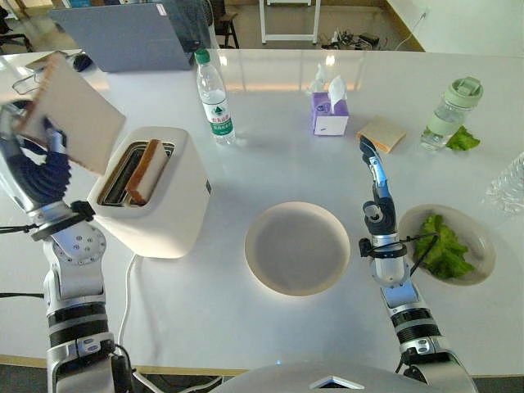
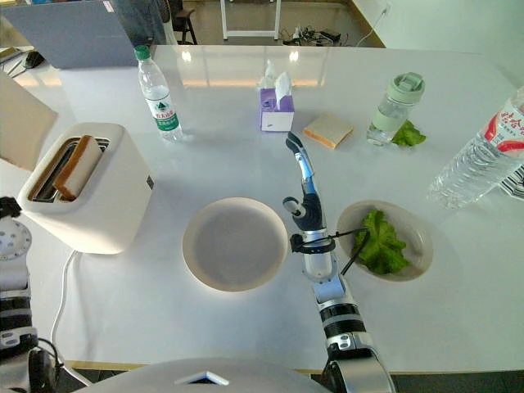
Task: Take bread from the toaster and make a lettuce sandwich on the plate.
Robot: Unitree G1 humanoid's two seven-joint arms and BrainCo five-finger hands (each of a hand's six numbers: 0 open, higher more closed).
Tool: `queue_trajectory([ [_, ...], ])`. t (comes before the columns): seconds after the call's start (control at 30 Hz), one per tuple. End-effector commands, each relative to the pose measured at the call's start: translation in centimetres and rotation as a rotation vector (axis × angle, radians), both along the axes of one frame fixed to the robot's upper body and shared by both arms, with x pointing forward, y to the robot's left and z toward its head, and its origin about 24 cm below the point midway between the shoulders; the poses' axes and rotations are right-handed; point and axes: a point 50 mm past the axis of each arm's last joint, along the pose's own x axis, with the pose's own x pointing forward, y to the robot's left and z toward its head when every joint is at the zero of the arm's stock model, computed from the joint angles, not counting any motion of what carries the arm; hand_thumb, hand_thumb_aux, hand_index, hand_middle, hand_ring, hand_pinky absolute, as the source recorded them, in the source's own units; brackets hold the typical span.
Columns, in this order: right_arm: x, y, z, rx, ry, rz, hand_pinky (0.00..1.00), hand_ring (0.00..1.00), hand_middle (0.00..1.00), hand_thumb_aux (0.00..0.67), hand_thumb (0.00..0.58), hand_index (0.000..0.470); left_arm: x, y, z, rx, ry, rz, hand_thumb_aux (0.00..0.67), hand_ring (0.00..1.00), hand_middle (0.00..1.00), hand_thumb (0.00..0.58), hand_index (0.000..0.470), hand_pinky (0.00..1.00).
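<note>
L hand [image 1: 45,168] is up at the far left, above and to the left of the toaster [image 1: 164,205]. Its fingers are curled round a bread slice [image 1: 75,113], which is tilted and held clear of the toaster top.

R hand [image 1: 377,188] stands edge-on over the table [image 1: 205,319], btwn the plate [image 1: 297,247] and the bowl [image 1: 485,237]. Fingers are straight, pointing away from the robot, holding nothing.

A 2nd slice [image 1: 147,170] stands upright in a toaster slot w/ its top sticking out. The toaster sits on the table's left side, and a white cord [image 1: 128,286] runs from its front toward the near edge. The plate is at centre, just right of the toaster. Lettuce [image 1: 442,244] lies in the bowl, just right of R hand.

Farther back, a 3rd slice [image 1: 381,133] lies flat on the table near a tissue box [image 1: 329,116]. A green-lid bottle [image 1: 449,110] stands to the right of it, w/ a loose leaf [image 1: 463,139] just beside its base. A water bottle [image 1: 214,98] stands upright behind the toaster, and a laptop [image 1: 123,37] is at the back left. Another clear bottle [image 2: 479,155] is at the right edge; can't tell if it's lying or leaning.
</note>
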Motion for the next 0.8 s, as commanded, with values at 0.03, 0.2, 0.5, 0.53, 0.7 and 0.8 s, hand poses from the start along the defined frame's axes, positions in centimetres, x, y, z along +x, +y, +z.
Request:
queue_trajectory([
  [0.03, 0.1, 0.0, 0.0, -0.014, -0.002, -0.005, 0.0, 0.0, 0.0, 0.0, 0.0, 0.0, -0.9, -2.5, 0.9, -0.062, -0.211, -0.121, 0.67, 1.0, 1.0, 0.58, 0.47, 1.0],
  [0.2, 0.2, -1.3, 0.9, -0.042, -0.048, -0.059, 0.0, 0.0, 0.0, 0.0, 0.0, 0.0, -0.9, -9.6, -2.6, -0.058, 0.043, -0.657, 0.67, 1.0, 1.0, 0.58, 0.47, 1.0],
  [0.5, -1.1, -8.5, 0.5, -0.101, -0.021, -0.353, 0.0, 0.0, 0.0, 0.0, 0.0, 0.0, -0.8, -20.3, -11.7, -0.262, 0.576, -1.244, 0.67, 1.0, 1.0, 0.58, 0.47, 1.0],
  [0.53, -1.3, -9.3, 0.3, -0.126, -0.008, -0.387, 0.0, 0.0, 0.0, 0.0, 0.0, 0.0, -0.4, -20.8, -12.5, -0.281, 0.611, -1.238, 0.67, 1.0, 1.0, 0.58, 0.47, 1.0],
  [0.7, -2.5, -12.6, -0.4, -0.242, 0.045, -0.523, 0.0, 0.0, 0.0, 0.0, 0.0, 0.0, 0.0, -22.3, -16.1, -0.316, 0.759, -1.179, 0.67, 1.0, 1.0, 0.58, 0.47, 1.0],
  [0.8, -3.5, -14.4, -0.9, -0.322, 0.083, -0.595, 0.0, 0.0, 0.0, 0.0, 0.0, 0.0, -0.9, -21.7, -17.0, -0.278, 0.799, -1.115, 0.67, 1.0, 1.0, 0.58, 0.47, 1.0],
])
